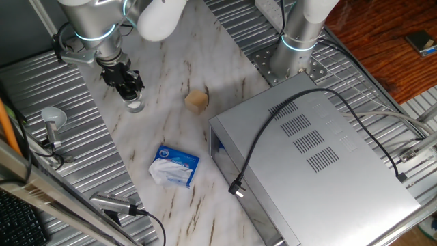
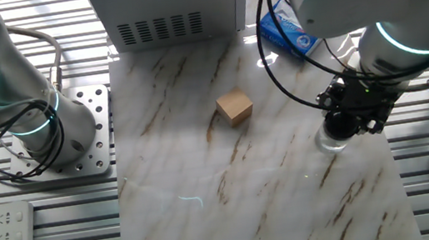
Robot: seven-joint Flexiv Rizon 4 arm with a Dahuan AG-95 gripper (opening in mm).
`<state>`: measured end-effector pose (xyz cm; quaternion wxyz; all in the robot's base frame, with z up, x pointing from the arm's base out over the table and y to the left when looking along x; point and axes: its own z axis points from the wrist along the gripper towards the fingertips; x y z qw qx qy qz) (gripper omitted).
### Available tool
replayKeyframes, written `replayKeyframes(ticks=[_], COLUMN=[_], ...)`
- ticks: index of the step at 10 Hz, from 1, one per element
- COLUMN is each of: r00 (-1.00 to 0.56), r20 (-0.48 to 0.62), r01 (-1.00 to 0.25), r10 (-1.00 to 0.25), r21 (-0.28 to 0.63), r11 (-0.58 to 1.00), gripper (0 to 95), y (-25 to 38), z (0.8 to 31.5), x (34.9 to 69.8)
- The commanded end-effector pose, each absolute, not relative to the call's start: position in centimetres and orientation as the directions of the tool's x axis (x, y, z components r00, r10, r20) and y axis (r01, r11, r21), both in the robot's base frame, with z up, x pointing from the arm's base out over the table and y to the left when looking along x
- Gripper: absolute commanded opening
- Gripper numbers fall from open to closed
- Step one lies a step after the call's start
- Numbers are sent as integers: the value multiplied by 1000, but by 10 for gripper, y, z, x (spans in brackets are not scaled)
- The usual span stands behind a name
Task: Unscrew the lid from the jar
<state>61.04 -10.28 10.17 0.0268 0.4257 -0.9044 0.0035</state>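
clear glass jar (image 1: 135,104) hangs upright above the marble table (image 1: 171,130), axis vertical. gripper (image 1: 130,89) comes straight down, clamped on the lid (image 2: 339,128) (mostly hidden).

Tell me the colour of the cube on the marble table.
Tan, like cardboard. The cube shows best in the other fixed view, standing apart from the gripper.
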Motion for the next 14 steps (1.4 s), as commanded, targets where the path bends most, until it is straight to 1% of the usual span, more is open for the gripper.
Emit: replayKeyframes(ticks=[1, 8, 9, 14], r00=[-616, -474, -426, -325], r20=[49, 30, 23, 26], r01=[-787, -881, -904, -946], r10=[-787, -880, -904, -945], r21=[18, 2, 6, 10], r11=[617, 474, 427, 325], gripper=[380, 380, 380, 380], y=[-102, -102, -102, -102], z=[102, 102, 102, 101], x=[610, 610, 610, 610])
